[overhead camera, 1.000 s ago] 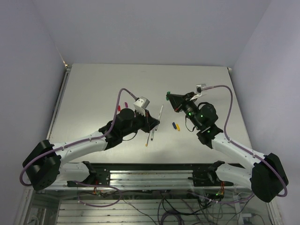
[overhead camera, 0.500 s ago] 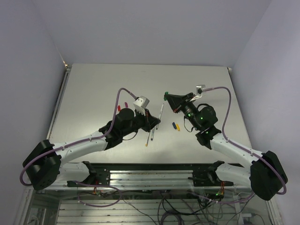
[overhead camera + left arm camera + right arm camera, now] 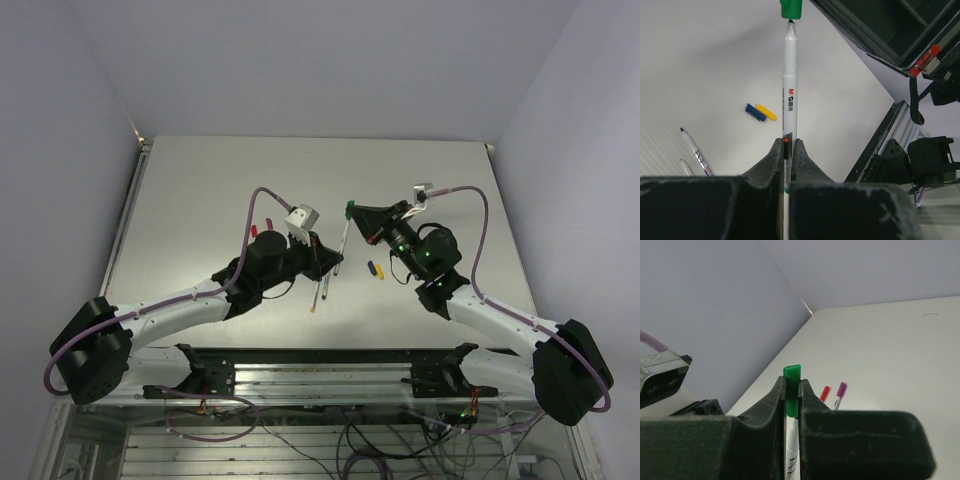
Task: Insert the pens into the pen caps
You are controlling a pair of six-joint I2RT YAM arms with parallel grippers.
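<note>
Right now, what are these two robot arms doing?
The left gripper pinches a pen near its back end, and the right gripper pinches a green cap. The pen's tip sits right at the cap's mouth, not yet pushed in. A blue cap and a yellow cap lie side by side on the table.

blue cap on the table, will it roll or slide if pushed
The blue cap looks small and rounded, so it is probably light and apt to roll. It seems to touch the yellow cap, which would likely shift too.
</note>
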